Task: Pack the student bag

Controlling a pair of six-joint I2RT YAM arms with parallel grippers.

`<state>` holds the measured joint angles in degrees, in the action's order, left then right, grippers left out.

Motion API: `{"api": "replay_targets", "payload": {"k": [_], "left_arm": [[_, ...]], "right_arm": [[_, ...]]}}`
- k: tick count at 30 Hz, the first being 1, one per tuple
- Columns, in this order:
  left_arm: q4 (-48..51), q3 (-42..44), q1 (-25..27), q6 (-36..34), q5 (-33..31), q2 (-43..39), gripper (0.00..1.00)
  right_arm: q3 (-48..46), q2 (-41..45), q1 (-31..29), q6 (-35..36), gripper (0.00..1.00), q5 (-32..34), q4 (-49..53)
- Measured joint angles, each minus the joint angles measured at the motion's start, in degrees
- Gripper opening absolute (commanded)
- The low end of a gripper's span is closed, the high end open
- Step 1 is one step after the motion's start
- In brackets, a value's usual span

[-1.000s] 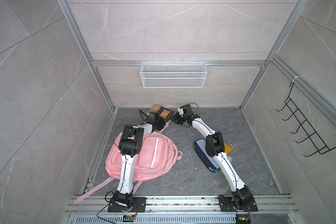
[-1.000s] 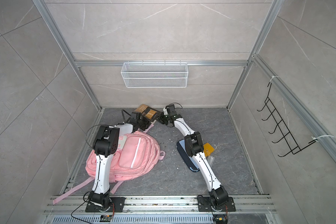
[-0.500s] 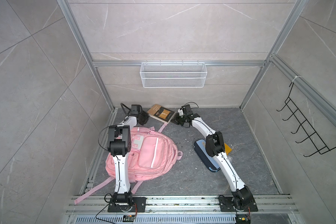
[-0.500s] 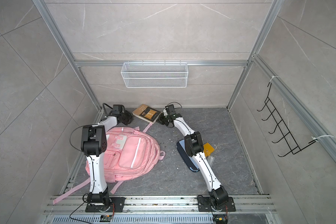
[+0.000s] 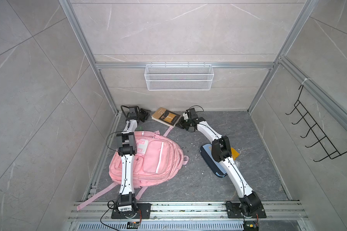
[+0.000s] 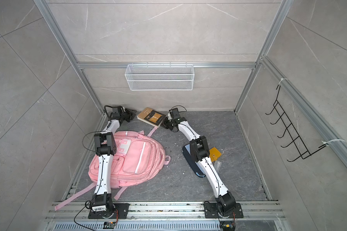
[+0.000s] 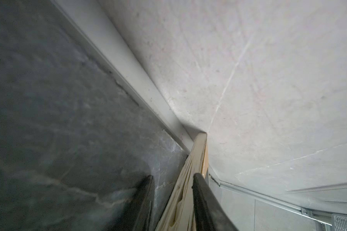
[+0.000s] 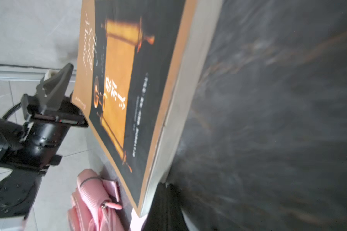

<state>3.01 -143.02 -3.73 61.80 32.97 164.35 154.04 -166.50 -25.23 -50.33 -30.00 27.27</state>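
While soft pink fabric student bag (image 5: 158,158) lies near-left | left end effector (image 5: 145,116) part-open just off left edge of brown paperback book (image 5: 165,119) | right end effector (image 5: 181,123) closed at its right corner

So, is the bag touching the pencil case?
Apart. Both top views show a strip of bare floor between the bag and the pencil case.

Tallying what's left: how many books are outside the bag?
1: the brown book by the back wall, beyond the pink backpack. An orange item under the right arm is unclear.
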Motion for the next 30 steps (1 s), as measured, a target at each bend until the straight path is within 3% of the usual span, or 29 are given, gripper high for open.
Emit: {"api": "replay_targets", "payload": {"k": [9,16,23,30], "left_arm": [[-3.28,6.84,0.7,-0.11,1.68,-3.06,0.37],[-3.37,10.6,3.34,-1.33,2.14,-5.22,0.35],[-4.94,22.64,6.25,-1.55,2.34,-12.26,0.33],[-5.42,26.73,9.35,-1.55,3.45,-14.51,0.33]], "right_arm": [[-0.09,0.96,-0.02,0.72,0.14,-0.07,2.97],[-3.34,5.4,3.54,3.72,0.21,1.27,7.19],[3.85,5.2,8.2,3.56,0.28,3.91,10.27],[6.51,1.77,10.75,-0.39,0.29,4.96,4.76]]}}
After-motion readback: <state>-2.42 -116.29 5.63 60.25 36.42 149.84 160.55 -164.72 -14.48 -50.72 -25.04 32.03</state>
